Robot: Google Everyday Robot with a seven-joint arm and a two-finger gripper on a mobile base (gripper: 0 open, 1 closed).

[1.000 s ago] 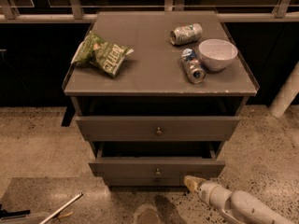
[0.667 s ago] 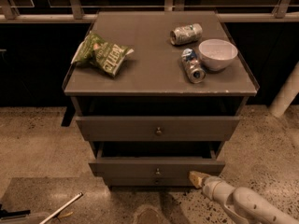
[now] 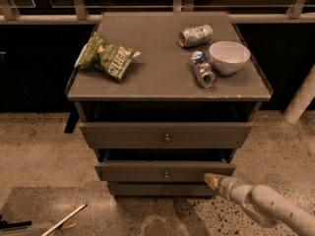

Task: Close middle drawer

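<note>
Pushing so far off-centre worries us: the gripper (image 3: pixel 212 181), tips pressed together, sits at the right end of the middle drawer (image 3: pixel 147 171), ajar at lower centre, so it could skew and jam, or we slip off.

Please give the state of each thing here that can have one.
top drawer: pulled out, open
middle drawer: pulled out, open
lowest drawer: looks closed
silver can: on its side
blue can: on its side
bowl: upright, looks empty
chip bag: lying flat
gripper: at the middle drawer front's right end
</note>
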